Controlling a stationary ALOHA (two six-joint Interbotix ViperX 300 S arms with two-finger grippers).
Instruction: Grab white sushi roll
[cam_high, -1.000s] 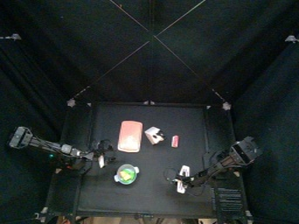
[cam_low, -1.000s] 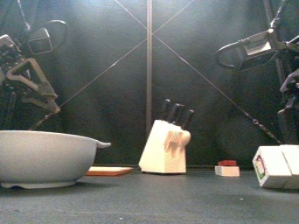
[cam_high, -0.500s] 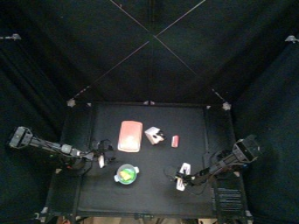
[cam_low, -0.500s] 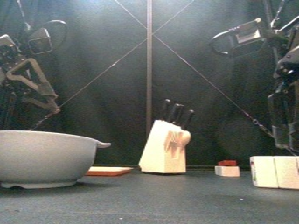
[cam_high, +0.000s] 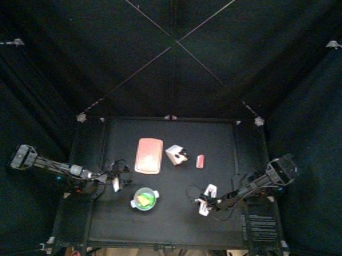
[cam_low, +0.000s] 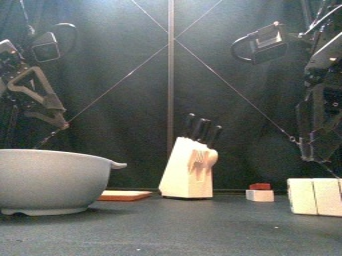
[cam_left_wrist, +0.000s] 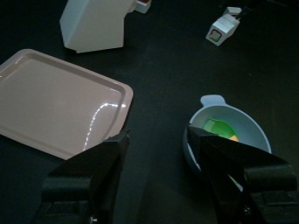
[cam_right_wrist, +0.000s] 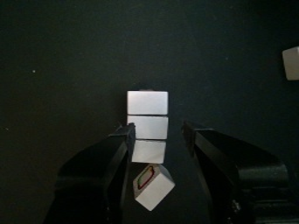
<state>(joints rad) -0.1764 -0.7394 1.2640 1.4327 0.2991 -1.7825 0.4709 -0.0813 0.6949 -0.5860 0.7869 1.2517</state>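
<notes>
White sushi roll (cam_right_wrist: 149, 127) below right claw (cam_right_wrist: 156, 136) fingers.

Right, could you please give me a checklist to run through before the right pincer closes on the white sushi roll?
1. Right pincer jaws open: ok.
2. White sushi roll lies in the gap between them in the right wrist view: ok.
3. Pincer low enough to grip: not yet.
4. Jaws clear of the roll's sides: cannot tell.
5. Left pincer out of the way, open near the plate and dish: ok.
</notes>
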